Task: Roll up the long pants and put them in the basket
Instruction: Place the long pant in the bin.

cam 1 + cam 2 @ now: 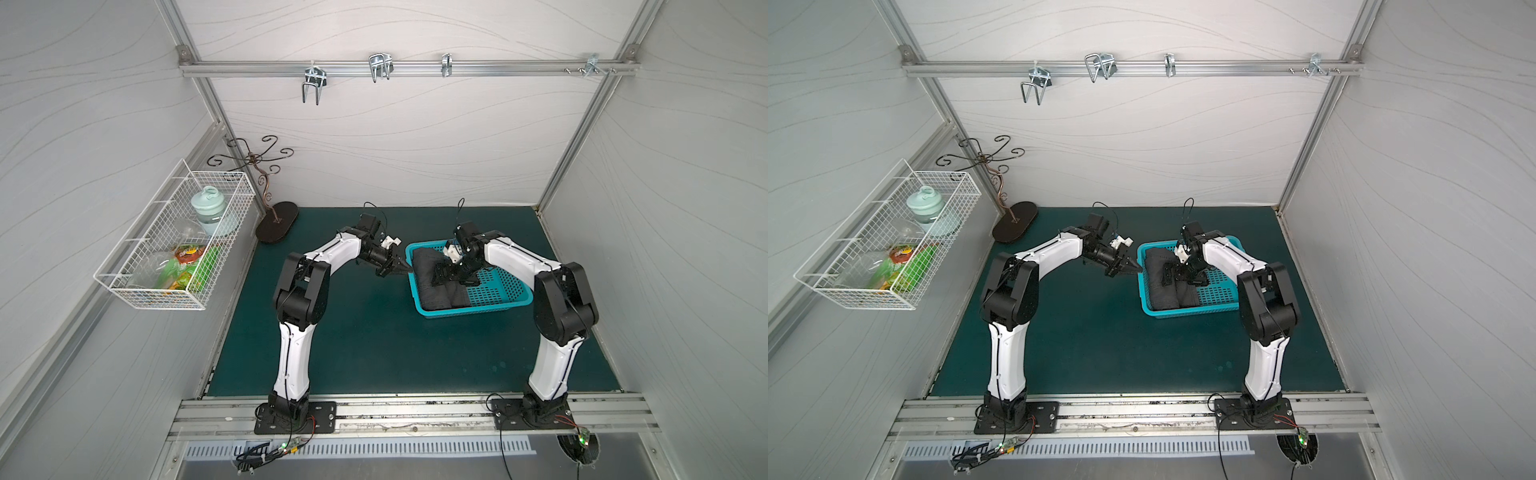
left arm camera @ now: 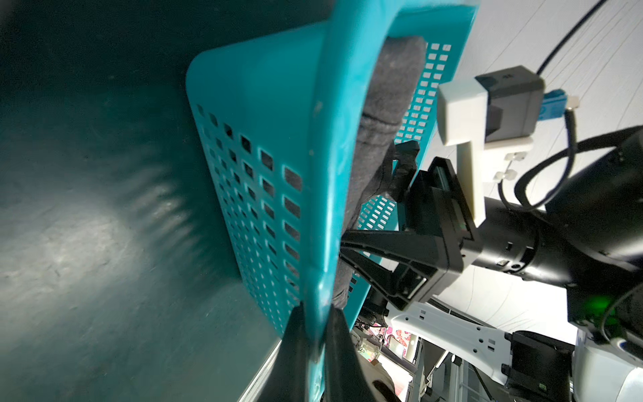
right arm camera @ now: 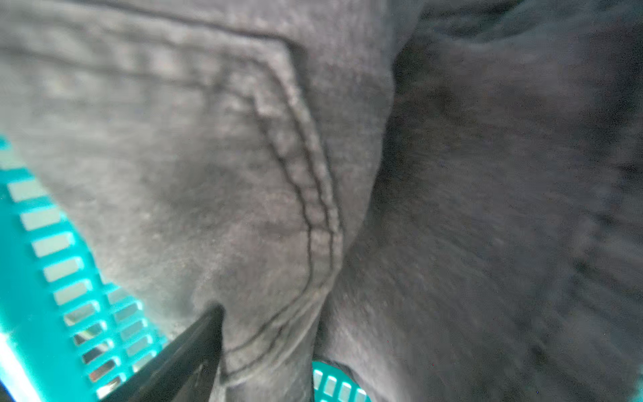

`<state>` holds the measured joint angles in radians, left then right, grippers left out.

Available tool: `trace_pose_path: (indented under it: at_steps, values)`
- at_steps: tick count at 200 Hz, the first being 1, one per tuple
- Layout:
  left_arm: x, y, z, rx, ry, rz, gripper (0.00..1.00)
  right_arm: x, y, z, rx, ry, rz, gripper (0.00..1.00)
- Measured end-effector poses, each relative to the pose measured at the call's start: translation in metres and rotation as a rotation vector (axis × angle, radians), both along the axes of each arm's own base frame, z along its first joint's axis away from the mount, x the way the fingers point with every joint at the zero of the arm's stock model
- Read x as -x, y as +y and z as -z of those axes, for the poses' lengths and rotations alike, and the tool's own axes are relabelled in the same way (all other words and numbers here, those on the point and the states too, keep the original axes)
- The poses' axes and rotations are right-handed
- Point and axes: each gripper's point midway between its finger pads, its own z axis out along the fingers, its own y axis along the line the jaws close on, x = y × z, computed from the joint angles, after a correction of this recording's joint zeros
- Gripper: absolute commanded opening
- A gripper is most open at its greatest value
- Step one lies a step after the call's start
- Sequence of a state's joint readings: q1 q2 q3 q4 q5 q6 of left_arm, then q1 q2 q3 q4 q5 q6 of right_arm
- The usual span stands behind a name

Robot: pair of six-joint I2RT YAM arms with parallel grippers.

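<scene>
Charcoal denim, the long pants (image 1: 426, 286) lie rolled inside the teal basket (image 1: 505, 286), apparently finished; left fingers (image 2: 295, 355) pinch its rim, right fingers (image 3: 188, 351) spread over them.

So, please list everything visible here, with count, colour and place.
long pants: one, charcoal grey, bundled in the plastic basket
plastic basket: one, teal, on the mat
mat: one, dark green, the work surface
wire basket: one, white, on the left wall
jar: one, mint green, in the wire basket
snack packets: count unclear, green and orange, in the wire basket
metal stand: one, dark, back left corner
hooks: four, silver, on the back rail
left gripper: one, black, shut on the plastic basket's rim
right gripper: one, black, open over the long pants
</scene>
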<state>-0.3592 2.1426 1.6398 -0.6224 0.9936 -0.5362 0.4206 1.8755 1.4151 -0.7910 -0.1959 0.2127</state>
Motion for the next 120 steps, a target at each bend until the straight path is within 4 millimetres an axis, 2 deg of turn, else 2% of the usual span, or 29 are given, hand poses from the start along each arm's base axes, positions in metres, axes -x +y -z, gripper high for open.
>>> trace_pose_path:
  at_steps: [19, 62, 75, 84, 86, 92, 103, 120]
  values:
    - [-0.003, -0.001, 0.0, -0.006, -0.016, 0.0, 0.0, -0.002, -0.009, -0.016, 0.046, -0.057, 0.012, 0.99]
    - [-0.004, -0.001, 0.0, -0.011, -0.02, -0.001, 0.0, -0.012, -0.023, -0.064, 0.085, -0.187, 0.042, 0.99]
    - [-0.004, -0.001, 0.0, -0.011, -0.02, -0.001, 0.18, -0.011, -0.026, -0.072, 0.09, -0.205, 0.047, 0.99]
    - [-0.005, 0.0, 0.001, -0.014, -0.027, 0.0, 0.38, -0.01, -0.027, -0.076, 0.094, -0.212, 0.049, 0.99]
    - [-0.005, 0.0, 0.002, -0.02, -0.026, -0.005, 0.39, -0.01, -0.028, -0.076, 0.095, -0.213, 0.05, 0.99]
    - [-0.006, 0.0, 0.004, -0.034, -0.031, -0.006, 0.56, -0.009, -0.029, -0.078, 0.096, -0.216, 0.05, 0.99]
    - [-0.007, 0.002, 0.007, -0.06, -0.038, -0.016, 0.75, -0.008, -0.03, -0.08, 0.099, -0.217, 0.051, 0.99]
    - [-0.01, 0.004, 0.012, -0.09, -0.052, -0.028, 0.91, -0.006, -0.031, -0.082, 0.101, -0.217, 0.051, 0.99]
